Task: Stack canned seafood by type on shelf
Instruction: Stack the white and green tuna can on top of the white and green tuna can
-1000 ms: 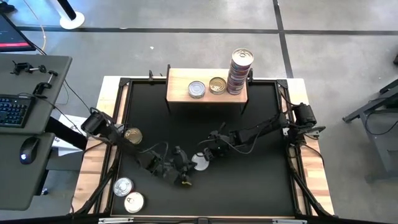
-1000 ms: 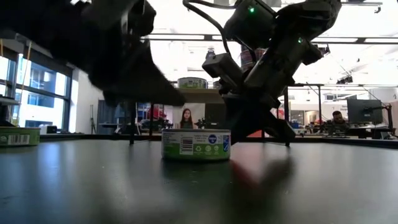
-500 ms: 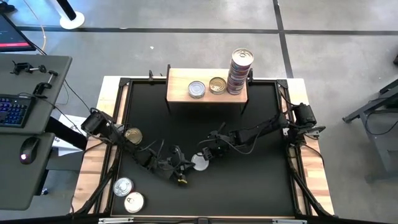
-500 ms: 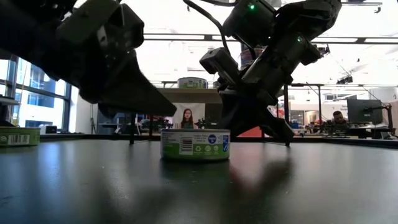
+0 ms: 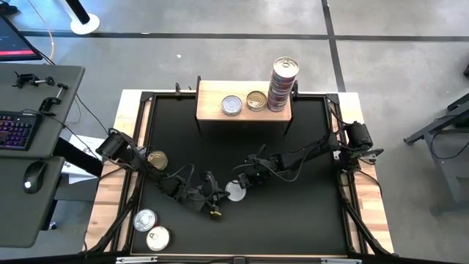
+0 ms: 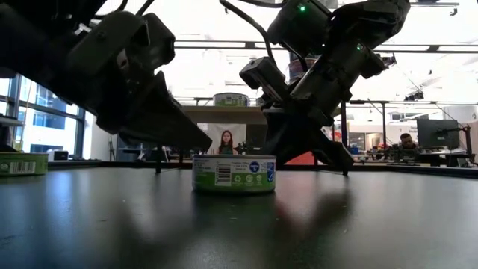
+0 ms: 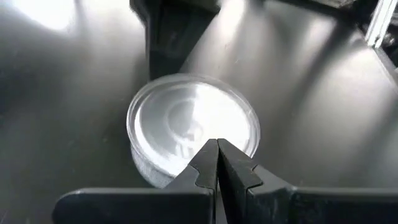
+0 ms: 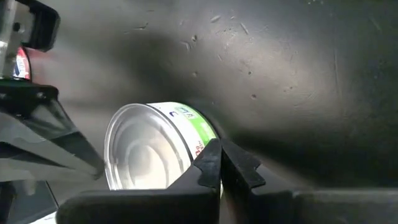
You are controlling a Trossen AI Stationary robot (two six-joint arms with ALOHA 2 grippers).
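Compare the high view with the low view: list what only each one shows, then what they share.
Only the high view shows the shelf's pale top with two single tins and a tall stack, three more tins along the table's left side, and a keyboard and mouse on a side desk.

Only the low view shows the centre tin's printed side label and people in the room behind.

Both show the silver-topped tin on the black table, with the left gripper and right gripper, both shut, close on either side of it.
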